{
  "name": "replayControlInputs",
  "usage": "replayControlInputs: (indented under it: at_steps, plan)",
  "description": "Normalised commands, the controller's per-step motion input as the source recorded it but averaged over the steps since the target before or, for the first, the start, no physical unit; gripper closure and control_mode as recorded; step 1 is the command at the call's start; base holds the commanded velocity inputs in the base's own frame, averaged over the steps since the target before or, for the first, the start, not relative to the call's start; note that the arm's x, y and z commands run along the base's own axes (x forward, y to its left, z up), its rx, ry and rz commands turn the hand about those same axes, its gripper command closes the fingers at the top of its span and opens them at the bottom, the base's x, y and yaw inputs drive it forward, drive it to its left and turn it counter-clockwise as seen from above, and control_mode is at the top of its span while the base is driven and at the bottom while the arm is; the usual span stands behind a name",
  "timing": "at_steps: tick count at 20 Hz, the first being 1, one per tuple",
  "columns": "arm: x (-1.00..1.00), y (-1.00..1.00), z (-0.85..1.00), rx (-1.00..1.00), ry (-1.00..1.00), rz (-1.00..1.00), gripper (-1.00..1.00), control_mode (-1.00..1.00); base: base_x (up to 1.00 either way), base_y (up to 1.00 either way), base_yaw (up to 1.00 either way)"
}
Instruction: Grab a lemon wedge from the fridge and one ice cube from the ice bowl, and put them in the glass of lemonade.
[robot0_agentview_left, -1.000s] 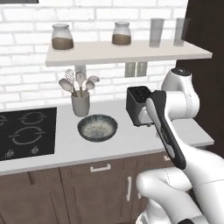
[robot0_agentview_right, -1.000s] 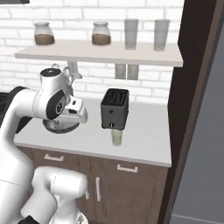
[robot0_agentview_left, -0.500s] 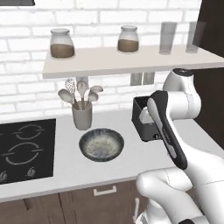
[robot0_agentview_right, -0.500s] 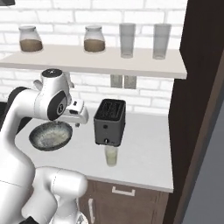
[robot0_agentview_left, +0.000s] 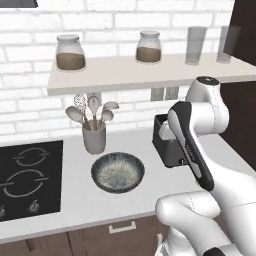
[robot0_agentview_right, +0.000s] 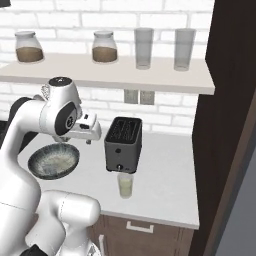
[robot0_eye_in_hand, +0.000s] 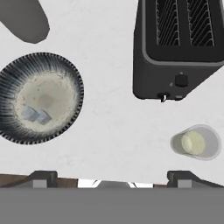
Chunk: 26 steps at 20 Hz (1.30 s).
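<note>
Gripper (robot0_eye_in_hand: 112, 180) wide open and empty, high over counter; ice bowl (robot0_eye_in_hand: 65, 72) with ice cube (robot0_eye_in_hand: 43, 117) lies left of it, glass of lemonade (robot0_eye_in_hand: 195, 143) right.

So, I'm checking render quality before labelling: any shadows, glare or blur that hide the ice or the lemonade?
Hand view: sharp, evenly lit; two ice cubes read clearly in the ice bowl, the glass of lemonade shows no glare, no shadow under the toaster. Left base view: the bowl's speckles swallow the ice. Right base view: the glass is small but distinct.
</note>
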Motion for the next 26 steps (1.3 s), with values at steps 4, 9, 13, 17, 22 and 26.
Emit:
replayControlInputs:
  at_steps: [4,9,13,17,22,26]
  plan:
    - [0.28,0.46,-0.22,0.00,0.00,0.00,-1.00,-1.00,0.00,0.00,0.00]
    - [0.36,0.63,-0.38,0.00,0.03,0.00,-1.00,-1.00,0.00,0.00,0.00]
    - [0.17,0.68,-0.41,0.00,0.08,0.00,-1.00,-1.00,0.00,0.00,0.00]
    - [0.01,0.40,-0.26,0.03,0.13,0.01,-1.00,-1.00,0.00,0.00,0.00]
    - [0.00,0.35,-0.26,0.04,0.09,0.03,-1.00,-1.00,0.00,0.00,0.00]
    - [0.00,0.35,-0.36,0.00,0.04,0.07,-1.00,-1.00,0.00,0.00,0.00]
